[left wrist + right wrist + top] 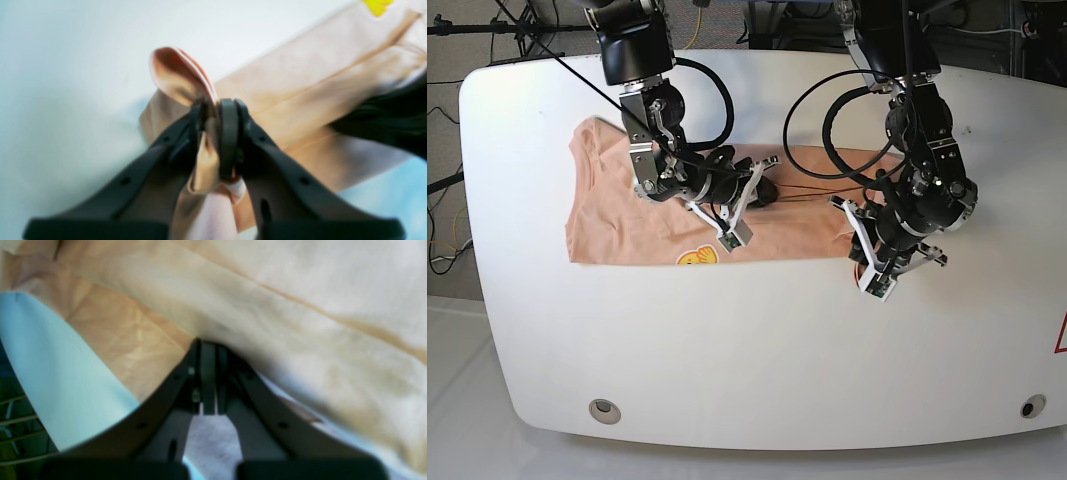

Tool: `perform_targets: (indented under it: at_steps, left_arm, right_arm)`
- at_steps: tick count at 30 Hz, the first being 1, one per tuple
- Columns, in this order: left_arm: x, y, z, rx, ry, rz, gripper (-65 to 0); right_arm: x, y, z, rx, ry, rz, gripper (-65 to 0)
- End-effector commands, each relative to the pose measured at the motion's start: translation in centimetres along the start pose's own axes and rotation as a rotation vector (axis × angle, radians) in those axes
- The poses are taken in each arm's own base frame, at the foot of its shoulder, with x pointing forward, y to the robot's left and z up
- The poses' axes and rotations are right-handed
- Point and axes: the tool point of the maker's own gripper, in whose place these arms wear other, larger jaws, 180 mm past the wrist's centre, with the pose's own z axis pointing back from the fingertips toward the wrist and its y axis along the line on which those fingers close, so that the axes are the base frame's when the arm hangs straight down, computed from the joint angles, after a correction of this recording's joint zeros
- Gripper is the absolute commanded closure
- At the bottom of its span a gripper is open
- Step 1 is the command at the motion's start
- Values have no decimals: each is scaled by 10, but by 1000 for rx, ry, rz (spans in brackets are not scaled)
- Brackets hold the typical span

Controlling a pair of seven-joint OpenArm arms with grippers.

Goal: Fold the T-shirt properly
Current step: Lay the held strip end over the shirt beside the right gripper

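The T-shirt point(627, 205) lies across the white table point(757, 350) as a long band, its sides already folded in and the yellow print point(698, 257) at the near edge. The left gripper point(213, 115) is pinching a bunched end of the cloth, raised off the surface. The right gripper point(208, 350) has its jaws pressed together above the shirt, apparently holding nothing. The step appears to be the crosswise fold; next, the left hold likely needs carrying over toward the right gripper and releasing.
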Motion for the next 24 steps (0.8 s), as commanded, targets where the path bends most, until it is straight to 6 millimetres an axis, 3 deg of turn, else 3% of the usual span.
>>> perform_targets:
  at_steps: [1,8,14,19,24]
  left_arm:
    - [27,-11,3,-48,-101,-8,-45]
    - [60,-59,7,-238,-243,-15,-48]
    - [76,-110,13,-391,-330,-51,-48]
    - [72,-132,14,-439,-350,-56,-48]
    - [63,-141,14,-464,-357,-30,-49]
  right_arm:
    - [-27,-12,-2,-58,114,5,0]
    - [-27,-14,-1,-62,116,6,0]
    - [-27,-15,0,-62,114,6,0]
    - [-27,-15,0,-64,114,6,0]
    - [-29,-20,2,-73,119,9,0]
